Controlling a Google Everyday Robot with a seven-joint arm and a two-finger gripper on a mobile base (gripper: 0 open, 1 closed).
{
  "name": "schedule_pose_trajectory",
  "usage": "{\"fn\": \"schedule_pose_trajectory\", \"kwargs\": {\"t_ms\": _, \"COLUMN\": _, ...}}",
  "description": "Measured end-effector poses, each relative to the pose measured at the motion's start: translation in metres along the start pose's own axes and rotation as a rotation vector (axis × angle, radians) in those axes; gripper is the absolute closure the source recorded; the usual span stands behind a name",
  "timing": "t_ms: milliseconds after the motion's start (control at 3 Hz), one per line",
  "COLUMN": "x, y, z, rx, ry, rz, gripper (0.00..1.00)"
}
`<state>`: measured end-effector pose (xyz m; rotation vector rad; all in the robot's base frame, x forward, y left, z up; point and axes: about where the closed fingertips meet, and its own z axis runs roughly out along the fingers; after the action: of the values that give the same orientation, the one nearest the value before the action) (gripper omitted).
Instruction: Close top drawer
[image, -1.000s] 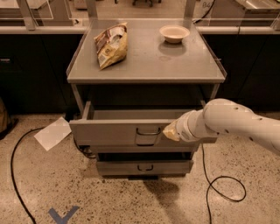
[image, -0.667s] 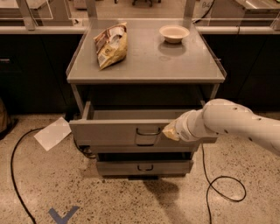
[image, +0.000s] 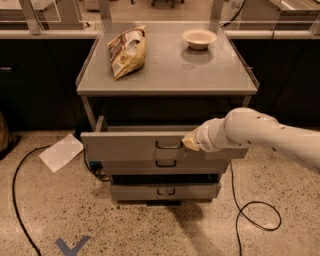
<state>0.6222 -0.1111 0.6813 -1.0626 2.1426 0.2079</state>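
Far left on the speckled floor: a white sheet of paper (image: 61, 152) and a black cable (image: 15, 200), w/ a blue tape mark (image: 72, 246) nearer the camera.

Centre: a grey metal cart (image: 165, 80). On its top, a crumpled snack bag (image: 127, 50) at L and a small pale bowl (image: 199, 38) at R, well apart.

Under the cart top, the top drawer (image: 125, 146) is part open. Its front stands out from the frame, w/ a strip of dark interior showing behind it. Two shorter drawers (image: 165, 191) sit below. A small dark wire handle (image: 168, 145) marks the top drawer's centre.

Just R of that handle, my gripper (image: 190, 142) is against the drawer front, tan tip touching or v. nearly. Can't tell how far open it is; it seems to hold nothing. My white arm (image: 265, 134) runs off to the R edge. Another black cable (image: 255, 220) loops on the floor at R.

Change vs a sec ago: the drawer front has gone back a little, less interior shows, and my gripper has moved w/ it. I judge the push is under way but not done, since the drawer isn't flush yet. It likely needs a steady, straight push inward. Contact is off-centre, so the drawer could skew on its slides.
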Motion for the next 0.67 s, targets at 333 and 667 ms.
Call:
{"fn": "schedule_pose_trajectory", "kwargs": {"t_ms": 333, "x": -0.0122, "y": -0.0204, "z": 0.0057, "rx": 0.045, "ry": -0.006, "rz": -0.010, "gripper": 1.00}}
{"fn": "schedule_pose_trajectory", "kwargs": {"t_ms": 667, "x": -0.0122, "y": -0.0205, "z": 0.0057, "rx": 0.045, "ry": -0.006, "rz": -0.010, "gripper": 1.00}}
